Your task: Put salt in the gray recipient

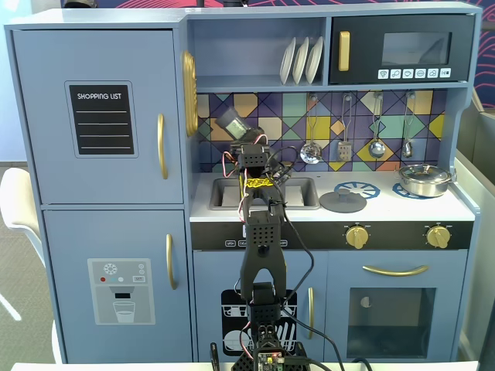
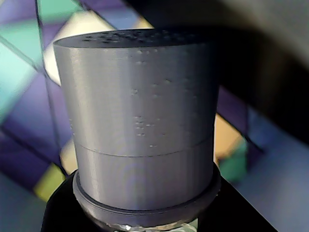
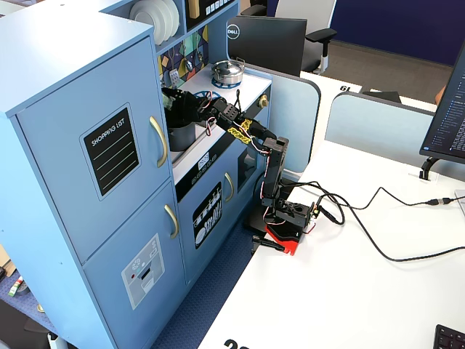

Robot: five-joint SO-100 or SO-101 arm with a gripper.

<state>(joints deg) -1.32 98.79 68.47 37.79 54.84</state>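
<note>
My gripper (image 1: 240,137) is shut on the salt shaker (image 1: 231,124), a grey-capped jar held tilted in front of the tiled back wall, above the sink (image 1: 298,193). In the wrist view the shaker's grey cap (image 2: 140,121) with small holes on top fills the frame, and the black gripper (image 2: 145,215) clasps its base. In a fixed view from the side, the shaker (image 3: 168,99) hangs just above a dark grey pot (image 3: 182,137) that stands at the sink. In the front fixed view the arm hides that pot.
A grey round lid (image 1: 343,202) lies on the counter right of the sink. A shiny steel pot (image 1: 424,179) stands on the far right burner. Utensils (image 1: 344,143) hang on the back wall. A shelf with plates (image 1: 302,60) is overhead.
</note>
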